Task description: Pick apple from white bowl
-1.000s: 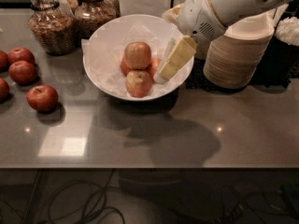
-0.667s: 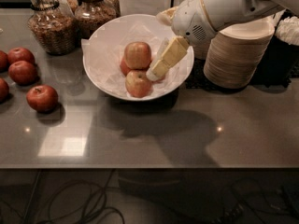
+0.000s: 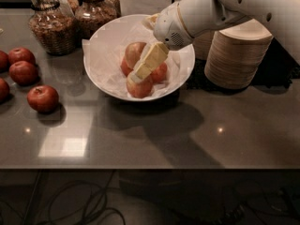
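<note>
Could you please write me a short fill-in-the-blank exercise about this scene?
1. The apple lies in a bowl whose colour is ____.
2. The pincer hangs over that bowl, on an arm that enters the picture from the ____.
3. The dark red apples lie on the table on the picture's ____ side.
Missing words: white; right; left.

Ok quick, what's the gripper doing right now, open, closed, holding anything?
Gripper: low in the white bowl, right at the apples; open, not holding one.
</note>
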### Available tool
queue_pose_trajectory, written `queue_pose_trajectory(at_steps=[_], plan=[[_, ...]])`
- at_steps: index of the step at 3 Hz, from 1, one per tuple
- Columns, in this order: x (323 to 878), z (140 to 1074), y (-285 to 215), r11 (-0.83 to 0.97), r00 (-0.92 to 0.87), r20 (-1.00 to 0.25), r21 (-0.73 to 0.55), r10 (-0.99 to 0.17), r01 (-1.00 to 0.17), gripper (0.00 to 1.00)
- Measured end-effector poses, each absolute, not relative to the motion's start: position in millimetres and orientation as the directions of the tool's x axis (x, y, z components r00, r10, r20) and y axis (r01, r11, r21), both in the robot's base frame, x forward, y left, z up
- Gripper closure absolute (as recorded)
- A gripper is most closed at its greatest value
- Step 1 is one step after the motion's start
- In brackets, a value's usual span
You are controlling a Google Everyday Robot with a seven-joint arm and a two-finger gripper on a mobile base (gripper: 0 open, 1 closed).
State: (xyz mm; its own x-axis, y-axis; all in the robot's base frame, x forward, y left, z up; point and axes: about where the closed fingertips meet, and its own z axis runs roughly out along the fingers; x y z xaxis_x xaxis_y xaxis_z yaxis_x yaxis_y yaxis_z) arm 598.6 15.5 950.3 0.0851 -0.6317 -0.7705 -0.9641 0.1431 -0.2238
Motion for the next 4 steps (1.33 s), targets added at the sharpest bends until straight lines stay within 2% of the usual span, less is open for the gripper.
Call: queue_pose_trajectory(at_steps=[3, 4], plan=[[625, 916, 23, 0.162, 0.032, -0.754, -0.183, -0.656, -0.97, 0.0], [625, 916, 23, 0.162, 0.032, -0.754, -0.183, -0.656, -0.97, 0.19]])
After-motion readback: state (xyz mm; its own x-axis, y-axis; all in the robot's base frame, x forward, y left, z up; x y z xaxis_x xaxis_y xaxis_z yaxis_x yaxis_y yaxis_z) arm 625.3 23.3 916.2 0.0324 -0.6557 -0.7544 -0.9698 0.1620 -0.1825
